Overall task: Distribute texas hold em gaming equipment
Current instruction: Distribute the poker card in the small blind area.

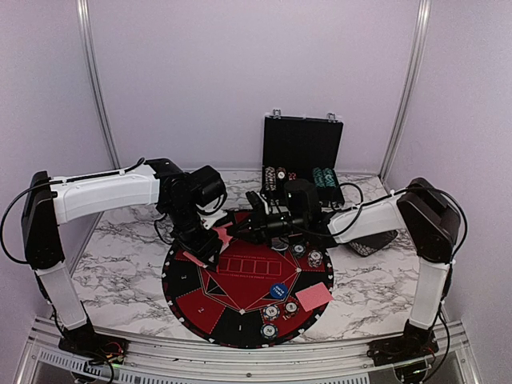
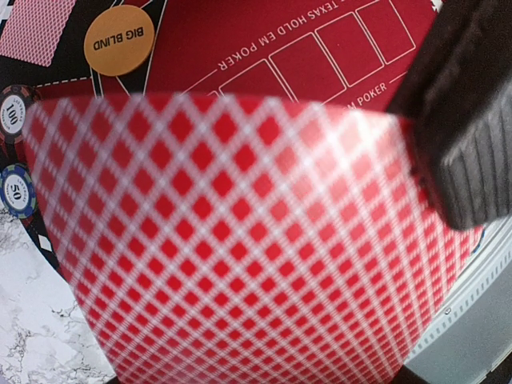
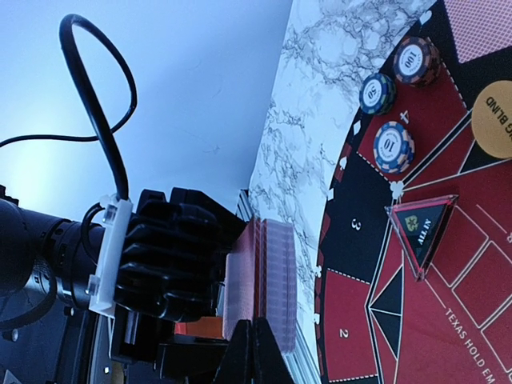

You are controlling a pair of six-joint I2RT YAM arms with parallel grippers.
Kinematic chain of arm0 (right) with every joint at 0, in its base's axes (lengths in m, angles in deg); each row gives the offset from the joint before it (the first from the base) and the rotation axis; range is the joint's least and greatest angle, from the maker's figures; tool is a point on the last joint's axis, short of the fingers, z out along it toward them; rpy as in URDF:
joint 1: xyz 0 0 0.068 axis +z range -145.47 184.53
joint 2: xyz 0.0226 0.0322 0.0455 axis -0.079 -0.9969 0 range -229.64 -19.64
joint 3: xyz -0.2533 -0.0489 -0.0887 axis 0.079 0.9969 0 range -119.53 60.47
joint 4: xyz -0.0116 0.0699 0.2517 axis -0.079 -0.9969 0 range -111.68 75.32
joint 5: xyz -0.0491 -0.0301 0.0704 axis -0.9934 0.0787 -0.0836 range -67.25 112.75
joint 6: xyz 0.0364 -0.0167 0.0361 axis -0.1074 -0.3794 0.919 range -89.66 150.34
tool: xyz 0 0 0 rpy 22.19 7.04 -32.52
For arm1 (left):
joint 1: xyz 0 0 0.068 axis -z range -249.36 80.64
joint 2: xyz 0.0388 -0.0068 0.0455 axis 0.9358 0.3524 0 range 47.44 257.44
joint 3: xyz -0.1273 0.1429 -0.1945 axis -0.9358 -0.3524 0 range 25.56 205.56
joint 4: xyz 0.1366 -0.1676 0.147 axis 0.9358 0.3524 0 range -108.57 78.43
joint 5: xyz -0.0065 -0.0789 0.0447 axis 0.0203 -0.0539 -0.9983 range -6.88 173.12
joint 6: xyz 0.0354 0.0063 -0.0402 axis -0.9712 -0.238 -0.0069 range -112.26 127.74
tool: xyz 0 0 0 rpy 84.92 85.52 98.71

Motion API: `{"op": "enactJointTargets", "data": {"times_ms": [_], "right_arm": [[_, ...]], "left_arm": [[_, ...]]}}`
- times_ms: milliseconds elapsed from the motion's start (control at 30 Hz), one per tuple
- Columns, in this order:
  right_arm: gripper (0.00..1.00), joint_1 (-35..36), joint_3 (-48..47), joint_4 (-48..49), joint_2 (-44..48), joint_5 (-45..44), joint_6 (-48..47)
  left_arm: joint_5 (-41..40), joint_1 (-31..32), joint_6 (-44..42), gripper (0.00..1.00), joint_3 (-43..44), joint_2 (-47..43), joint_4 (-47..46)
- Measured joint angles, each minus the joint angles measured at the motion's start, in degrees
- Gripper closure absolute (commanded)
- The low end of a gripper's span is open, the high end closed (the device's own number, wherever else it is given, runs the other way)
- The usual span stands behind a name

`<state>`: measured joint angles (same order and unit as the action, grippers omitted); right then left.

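Observation:
My left gripper [image 1: 211, 246] is shut on a deck of red-backed playing cards [image 1: 222, 237] above the left part of the round mat [image 1: 240, 316]. In the left wrist view the top card's back [image 2: 240, 240] fills most of the frame, with one black finger [image 2: 472, 120] at the right. The right wrist view shows the deck [image 3: 260, 280] edge-on. My right gripper [image 3: 254, 354] is shut at its lower edge, and one card's edge runs into the seam between the fingertips. Chips [image 3: 393, 146] and an orange BIG BLIND disc [image 3: 492, 120] lie on the mat.
An open black case [image 1: 302, 148] with chip rows [image 1: 324, 178] stands at the back. A black dish [image 1: 376, 242] sits under my right arm. On the mat lie a blue disc [image 1: 279, 290], cards [image 1: 314, 296], more chips [image 1: 273, 310] and a triangular ALL IN marker [image 3: 420, 228].

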<state>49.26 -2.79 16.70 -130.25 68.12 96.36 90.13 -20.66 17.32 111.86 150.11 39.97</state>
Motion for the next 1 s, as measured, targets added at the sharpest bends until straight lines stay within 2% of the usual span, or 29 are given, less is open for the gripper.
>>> {"op": "enactJointTargets", "data": {"times_ms": [367, 1000], "right_arm": [[1.0, -1.29, 1.99, 2.62, 0.42, 0.61, 2.23], [1.0, -4.9, 9.05, 4.68, 7.78, 0.61, 4.11]], "left_arm": [[-0.02, 0.0, 0.0, 0.5, 0.0, 0.0, -0.04], [-0.57, 0.0, 0.02, 0.5, -0.02, 0.0, -0.02]]}}
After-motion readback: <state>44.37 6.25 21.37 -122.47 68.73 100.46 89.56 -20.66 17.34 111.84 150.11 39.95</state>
